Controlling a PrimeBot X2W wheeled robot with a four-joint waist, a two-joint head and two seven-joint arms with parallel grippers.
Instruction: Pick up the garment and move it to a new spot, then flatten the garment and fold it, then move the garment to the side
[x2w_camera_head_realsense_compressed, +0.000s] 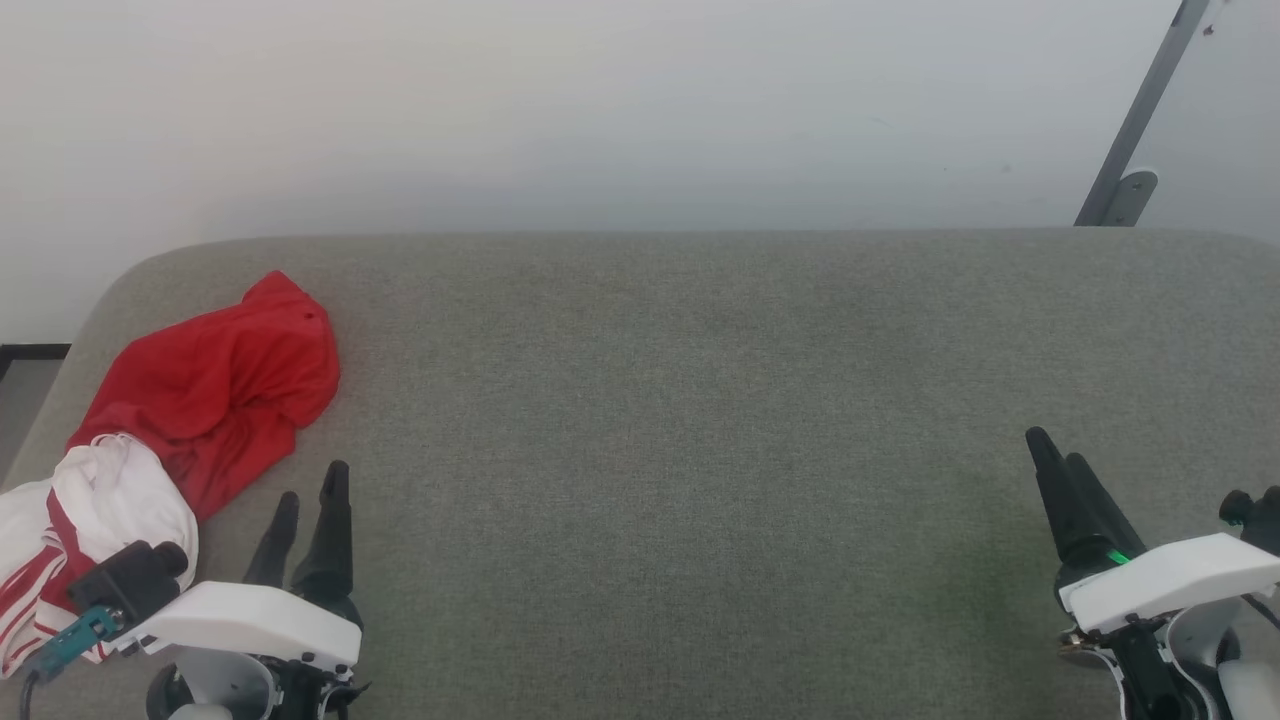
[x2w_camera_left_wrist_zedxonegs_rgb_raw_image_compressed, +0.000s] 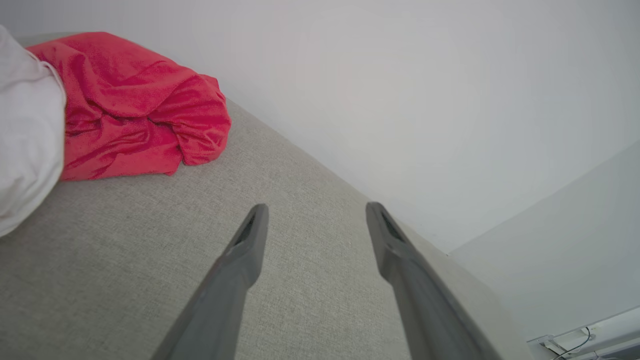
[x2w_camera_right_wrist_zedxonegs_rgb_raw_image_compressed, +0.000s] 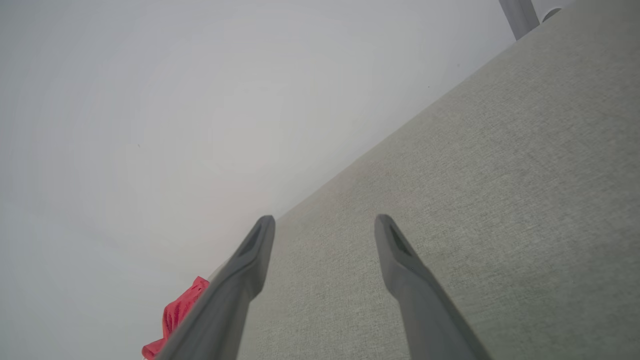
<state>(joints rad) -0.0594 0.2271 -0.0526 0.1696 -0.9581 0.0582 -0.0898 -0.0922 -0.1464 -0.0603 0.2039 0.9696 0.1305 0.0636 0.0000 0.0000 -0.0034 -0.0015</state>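
The garment (x2w_camera_head_realsense_compressed: 215, 385) lies bunched at the left edge of the bench (x2w_camera_head_realsense_compressed: 700, 450), just beside the wide-open, empty left hand (x2w_camera_head_realsense_compressed: 312, 482); right hand (x2w_camera_head_realsense_compressed: 1055, 448), equally wide, well apart; a shallow pinch could drag it overboard.

Even soft daylight, faint shadows, wrist views edge-warped.

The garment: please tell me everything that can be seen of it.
The garment is a soft, crumpled heap, bright red with a white part and red-and-white striped trim at its near end. The fabric looks thin. It lies on the left end of the grey cushioned surface. The open left gripper stands beside it; its fingers do not touch it.
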